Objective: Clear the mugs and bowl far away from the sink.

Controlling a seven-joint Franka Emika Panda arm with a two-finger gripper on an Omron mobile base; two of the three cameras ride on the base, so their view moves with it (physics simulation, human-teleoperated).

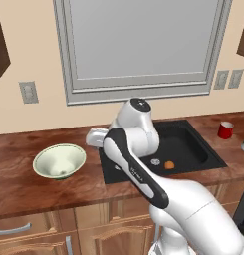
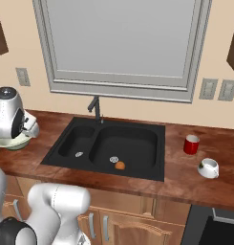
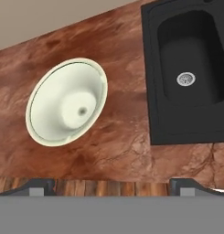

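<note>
Bowl (image 1: 59,160), left base view: wide, shallow, pale green-cream, upright on wooden counter (image 1: 24,184) left of sink (image 1: 185,147); red mug (image 1: 225,130) right of sink.

Right base view: red mug, white mug (image 2: 208,168) both near sink; orange ball (image 2: 120,165) in basin. Nothing cleared, seemingly.

Hand view: gripper (image 3: 112,186) spread wide, empty, above counter between bowl and sink.

Arm (image 1: 136,172) is rising from the base, elbow bending high, forearm reaching forward-left. Gripper (image 3: 112,185) is pointing down, jaws spread wide, holding nothing; fingertips (image 3: 38,185) showing well apart.
</note>
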